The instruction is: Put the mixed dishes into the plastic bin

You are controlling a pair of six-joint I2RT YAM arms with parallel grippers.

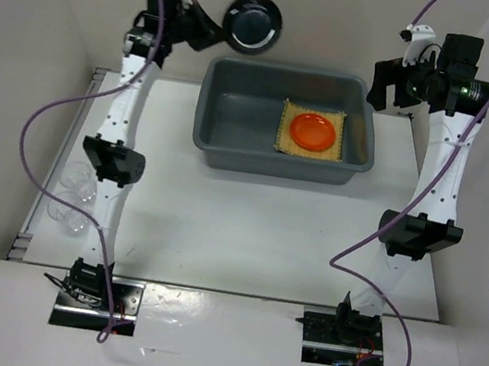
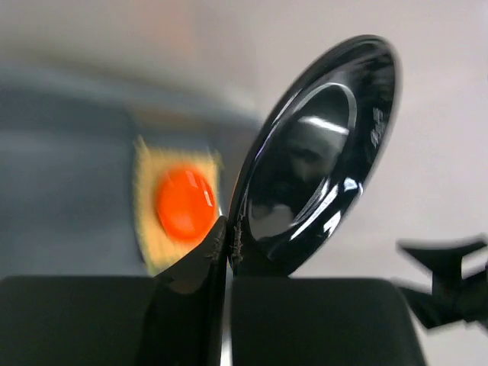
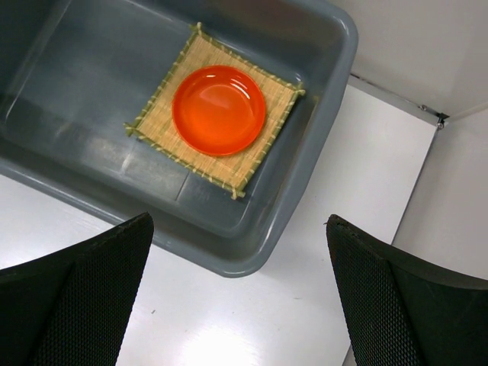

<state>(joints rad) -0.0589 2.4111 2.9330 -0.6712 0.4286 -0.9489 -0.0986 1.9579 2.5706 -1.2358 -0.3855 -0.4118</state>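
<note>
- Now, the left gripper is clamped on the rim of the black plate. It holds the plate up in the air, just past the far-left corner of the plastic bin.
- From the top view, the plate hangs outside the bin's rim, not over it. The open tub lies to the right of the plate and back toward the arm bases.
- From the left wrist view, the plate stands nearly on edge, pinched low on its rim, with its glossy hollow face turned toward the camera.
- Inside the bin, the orange plate sits centred on the bamboo mat, and both lie in the right half. The left half of the floor is bare grey, and that is the side closest to the held plate.
- So the call is a short carry inward and down into the bin. The plate probably needs levelling before release, or it may land on its rim and roll.
- The right gripper hovers above the bin's far-right corner with its fingers spread wide, holding nothing.
- The clear plastic cups wait at the table's left edge beside the left arm, well apart from the bin. I'd say the left arm is the nearer one for them.
</note>
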